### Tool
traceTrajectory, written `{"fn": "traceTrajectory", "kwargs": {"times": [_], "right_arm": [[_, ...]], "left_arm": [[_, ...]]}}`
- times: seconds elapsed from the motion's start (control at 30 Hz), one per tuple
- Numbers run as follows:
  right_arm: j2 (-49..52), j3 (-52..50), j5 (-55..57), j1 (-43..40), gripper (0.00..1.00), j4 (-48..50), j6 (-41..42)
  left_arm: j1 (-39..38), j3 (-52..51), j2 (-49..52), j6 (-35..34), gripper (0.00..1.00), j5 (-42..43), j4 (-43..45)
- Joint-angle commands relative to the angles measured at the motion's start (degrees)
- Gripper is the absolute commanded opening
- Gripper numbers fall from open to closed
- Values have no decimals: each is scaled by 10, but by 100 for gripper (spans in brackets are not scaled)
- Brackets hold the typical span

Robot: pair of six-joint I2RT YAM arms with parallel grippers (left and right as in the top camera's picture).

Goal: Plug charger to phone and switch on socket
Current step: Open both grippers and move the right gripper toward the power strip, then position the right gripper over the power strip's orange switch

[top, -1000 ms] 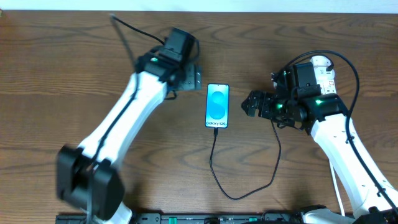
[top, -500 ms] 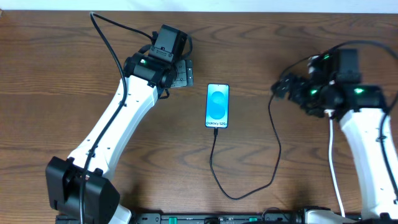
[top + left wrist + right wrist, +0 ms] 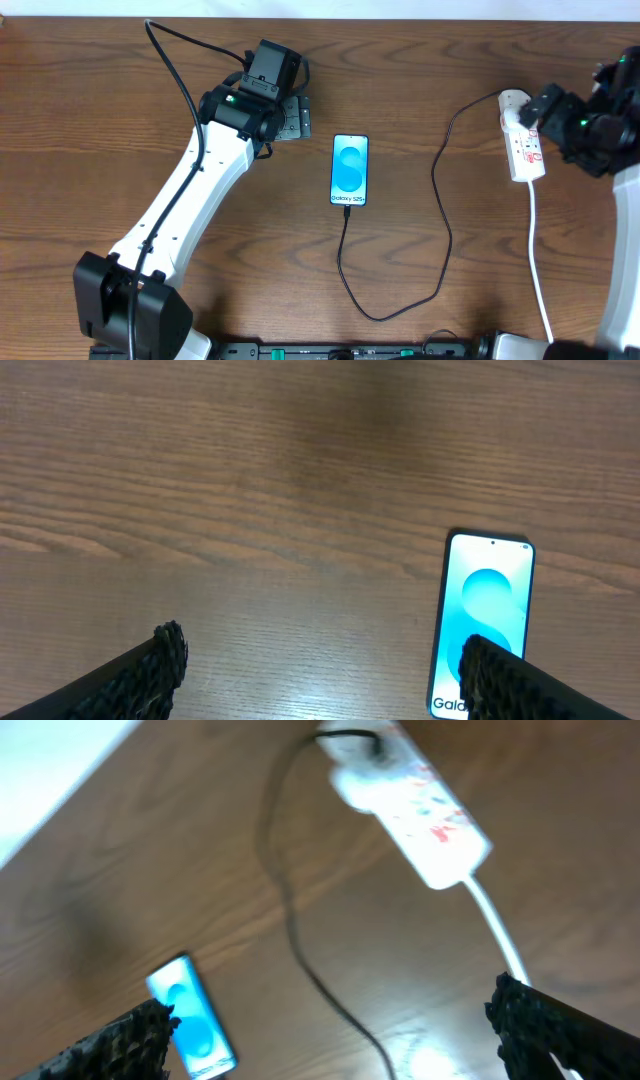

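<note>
The phone [image 3: 349, 170] lies flat mid-table with its blue screen up. It also shows in the left wrist view [image 3: 480, 625] and, blurred, in the right wrist view [image 3: 190, 1015]. The black charger cable [image 3: 440, 230] runs from the phone's bottom edge, loops toward the front, and rises to the far end of the white socket strip [image 3: 526, 150]. The strip [image 3: 415, 790] and the cable [image 3: 300, 940] also show in the right wrist view. My left gripper [image 3: 290, 118] is open and empty, left of the phone [image 3: 320, 670]. My right gripper [image 3: 545, 102] is open beside the strip's far end [image 3: 330, 1030].
The strip's thick white cord [image 3: 537, 260] runs toward the table's front edge at the right. The left arm's black cable [image 3: 175, 70] arcs over the back left. The table's pale back edge [image 3: 60, 790] shows in the right wrist view.
My right arm has swung right, away from the phone, and uncovered the socket strip. My left arm shifted slightly back and left, then held still. The phone and the cable have not moved.
</note>
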Motion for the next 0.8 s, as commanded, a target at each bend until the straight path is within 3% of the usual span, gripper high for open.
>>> {"fn": "traceTrajectory", "kwargs": {"times": [0.0,0.3,0.57,0.77], "right_arm": [[60,17,6,-34,99,-5,-11],[219,162,-9,-82,99,-58,-36],[288,164,86,-103,99,23,-7],[332,164,90,-114,99,39,18]], "left_arm": [[1,4,3,-3,89,-12,-1],[1,4,3,-3,89,-12,-1],[1,4,3,-3,89,-12,-1],[1,4,3,-3,89,-12,-1]]}}
